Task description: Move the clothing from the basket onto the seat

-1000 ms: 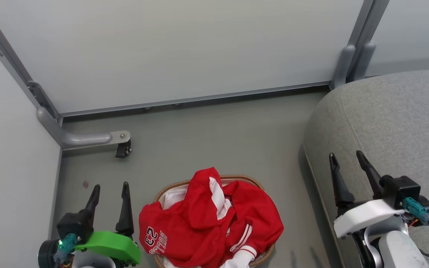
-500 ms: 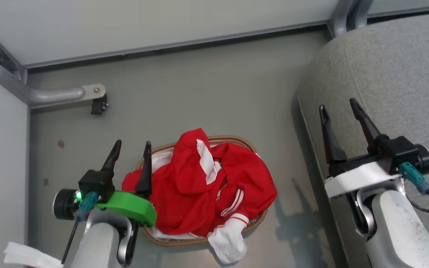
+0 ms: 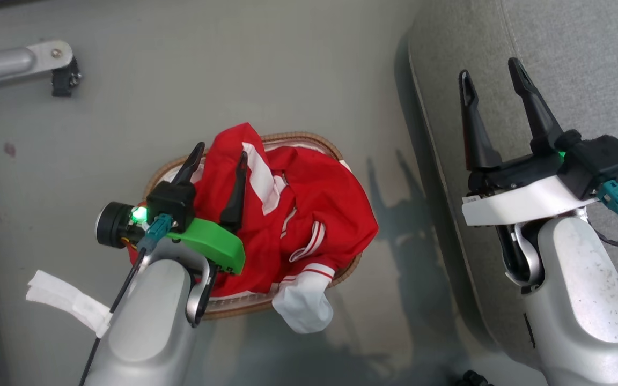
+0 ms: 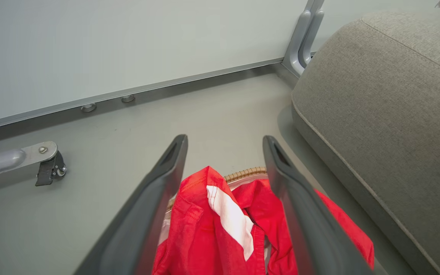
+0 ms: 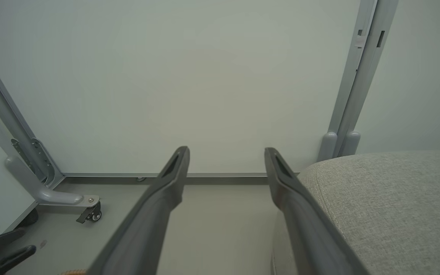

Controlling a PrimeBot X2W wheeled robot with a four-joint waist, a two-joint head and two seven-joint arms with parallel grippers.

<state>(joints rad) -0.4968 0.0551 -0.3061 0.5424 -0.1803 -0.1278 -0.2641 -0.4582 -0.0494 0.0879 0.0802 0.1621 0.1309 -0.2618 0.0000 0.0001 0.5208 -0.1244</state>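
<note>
The red clothing (image 3: 309, 209) with white stripes lies heaped in the basket (image 3: 298, 140) on the floor, a white cuff hanging over the near rim. My left gripper (image 3: 220, 151) hangs open over the heap's left side, one finger above the red cloth, nothing between the fingers. In the left wrist view the red clothing (image 4: 212, 225) sits below and between the open fingers of the left gripper (image 4: 224, 141), with the brown rim of the basket (image 4: 245, 175) just beyond. My right gripper (image 3: 491, 78) stands open above the edge of the grey seat (image 3: 582, 64).
The grey seat (image 4: 388, 114) stands right of the basket. A wall panel's metal foot with a caster (image 3: 59, 80) lies at the far left. A white cloth strip (image 3: 67, 303) hangs by my left forearm. Grey floor runs between basket and seat.
The head camera has tilted down, so the whole scene has slid up. My left gripper has moved right and forward, from beside the basket to over the red clothing. The right gripper stays open.
</note>
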